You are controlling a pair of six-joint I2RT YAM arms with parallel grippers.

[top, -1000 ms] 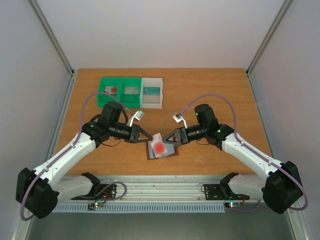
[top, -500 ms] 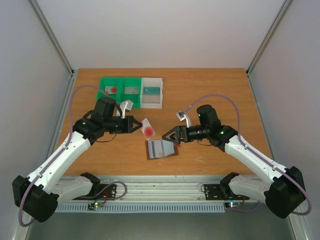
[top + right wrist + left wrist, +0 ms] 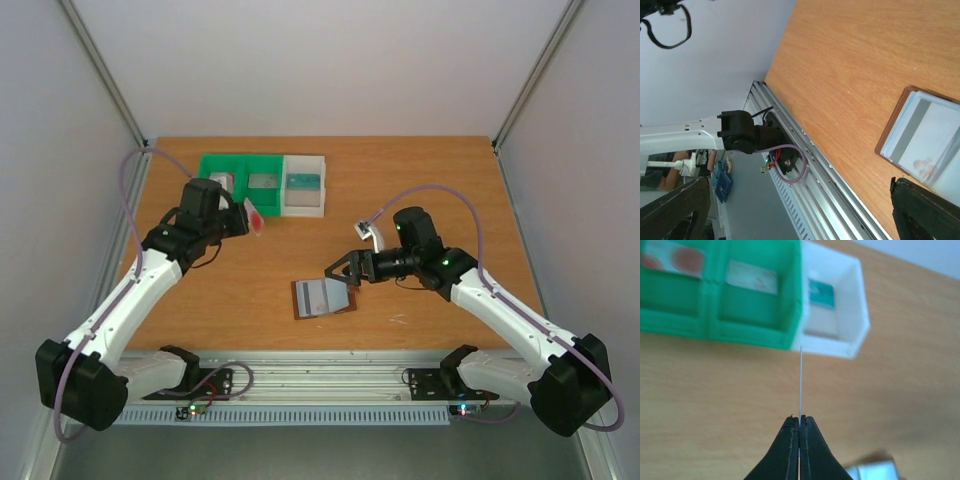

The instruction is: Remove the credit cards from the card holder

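The card holder (image 3: 300, 299) lies open and flat on the table, a pale grey credit card (image 3: 325, 294) showing in it. In the right wrist view the brown card holder (image 3: 886, 141) with that card (image 3: 927, 131) sits at the right edge. My right gripper (image 3: 338, 272) stands wide open just beyond the holder's far right corner, with nothing between its fingers (image 3: 922, 210). My left gripper (image 3: 243, 216) is shut on a red credit card (image 3: 256, 219), held in the air in front of the green bin. In the left wrist view this card (image 3: 801, 382) shows edge-on, rising from the shut left gripper (image 3: 799, 421).
A green bin (image 3: 241, 196) with two compartments and a white bin (image 3: 303, 207) stand at the back left, each compartment holding a card. In the left wrist view the green bin (image 3: 715, 325) and white bin (image 3: 857, 320) lie just ahead. The metal rail (image 3: 320, 365) runs along the near edge.
My left gripper has carried the red card from over the card holder back and left to the green bin. My right gripper has opened wide beside the holder.
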